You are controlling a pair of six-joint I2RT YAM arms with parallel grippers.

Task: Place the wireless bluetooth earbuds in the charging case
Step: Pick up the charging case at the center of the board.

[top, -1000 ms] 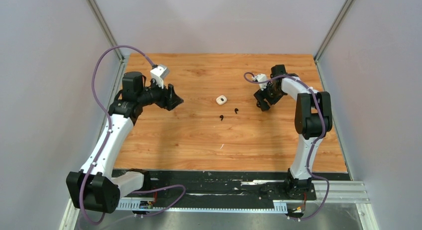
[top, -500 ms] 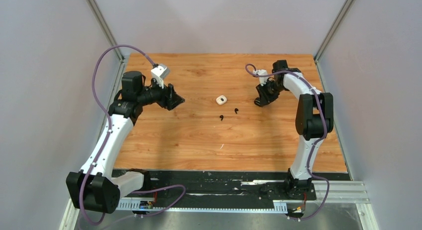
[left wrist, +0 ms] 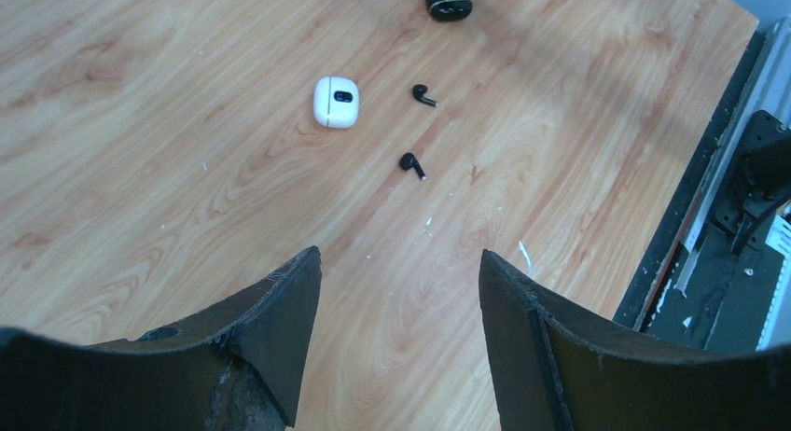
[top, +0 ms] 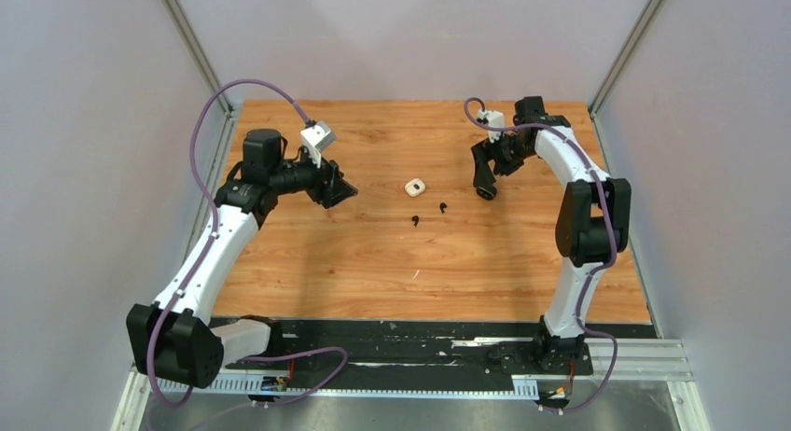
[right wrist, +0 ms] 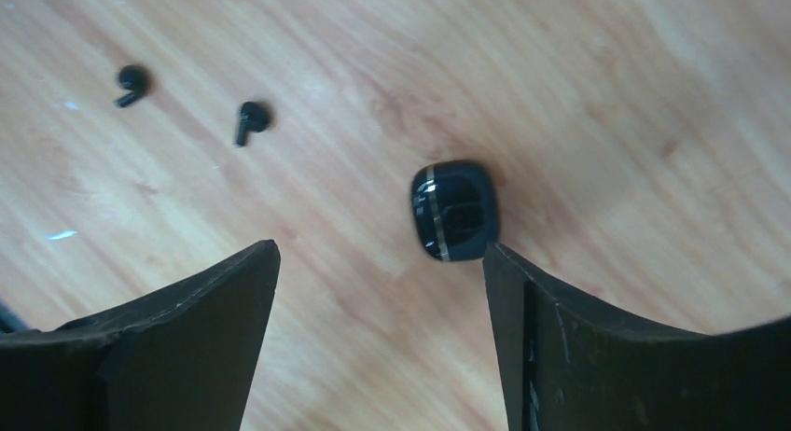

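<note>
Holds left jaws and right jaws spread wide and empty above the tabletop (top: 308,263). Finds one black earbud (top: 414,220) and a second black earbud (top: 442,207) lying loose near the middle, slightly apart, with the white charging case (top: 415,186) at 12 o'clock of them. Spots the black charging case (right wrist: 455,211) toward 3 o'clock of the pair, below the gap of the right jaws.
</note>
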